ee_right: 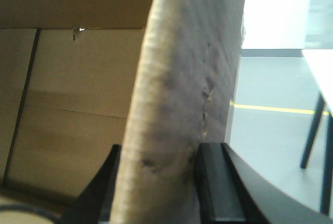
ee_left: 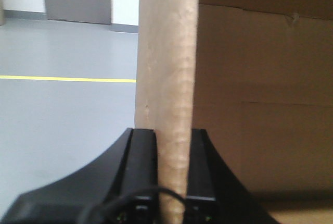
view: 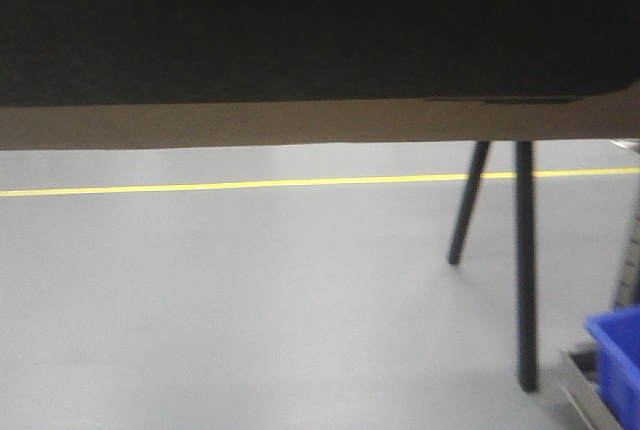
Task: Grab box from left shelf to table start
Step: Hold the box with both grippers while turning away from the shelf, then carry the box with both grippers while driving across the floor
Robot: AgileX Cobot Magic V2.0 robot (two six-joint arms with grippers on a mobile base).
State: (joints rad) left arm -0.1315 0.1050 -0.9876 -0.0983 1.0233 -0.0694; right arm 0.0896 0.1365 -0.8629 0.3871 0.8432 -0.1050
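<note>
Hanging between the two arms, the box (view: pixel 300 125) fills the top of the front view, its black panel (view: pixel 300 40) close to the lens and its lower edge well above the grey floor (view: pixel 200 300) and the yellow line (view: pixel 200 188). No shelf shows around it. The left gripper (ee_left: pixel 171 148) is clenched on an upright cardboard wall, one finger on each face, and the right gripper (ee_right: pixel 162 153) is clamped the same way on the opposite wall. In the right wrist view a white worktop (ee_right: pixel 320 65) stands off to the right, well apart from the box; its dark legs (view: pixel 524 250) show in the front view, with a blue bin (view: pixel 620 350) low beside them.

I judge the box bulky and stiff across its panels but weak at the thin edges where it is held. Creases and small tears already mark the wall in the right grip, so the cardboard may buckle or rip if the arms pull apart or twist. Its weight cannot be told. Holds low on the walls, near a fold, with both arms moving level together, look safest for setting it down flat
</note>
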